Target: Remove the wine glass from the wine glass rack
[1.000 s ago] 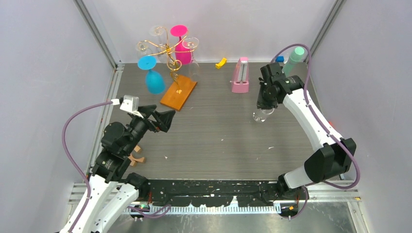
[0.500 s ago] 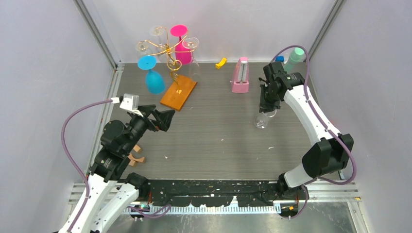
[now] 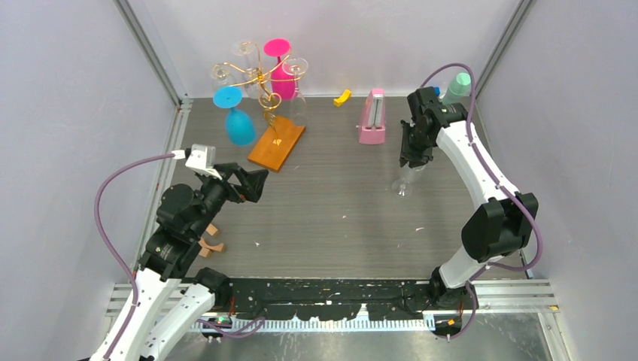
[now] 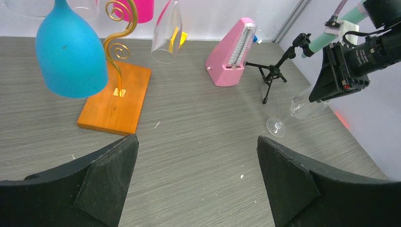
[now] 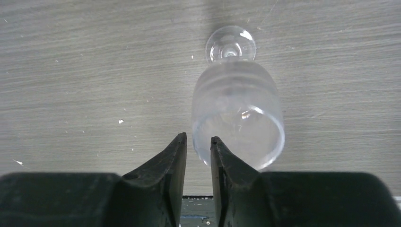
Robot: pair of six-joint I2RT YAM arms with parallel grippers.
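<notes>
The gold wire wine glass rack (image 3: 259, 79) on its orange base (image 3: 277, 143) stands at the back left, with a blue glass (image 3: 239, 124), a pink glass (image 3: 282, 75) and clear glasses hanging upside down from it. A clear wine glass (image 3: 404, 183) is off the rack at mid right, upright, its foot (image 4: 276, 126) on the table. My right gripper (image 3: 414, 159) hangs over its bowl. In the right wrist view the right gripper (image 5: 198, 137) stands slightly open, with the rim of the wine glass (image 5: 236, 109) loose in the gap. My left gripper (image 4: 196, 137) is wide open and holds nothing.
A pink metronome (image 3: 372, 116) stands behind the right gripper, with a small black tripod (image 4: 272, 75) next to it. A yellow piece (image 3: 342, 96) and a green bottle (image 3: 457, 86) are at the back. A wooden piece (image 3: 211, 241) lies by the left arm.
The right gripper has shifted toward the back and its jaws have parted from the glass rim. The glass now stands with its foot on the table. The left arm is still.
</notes>
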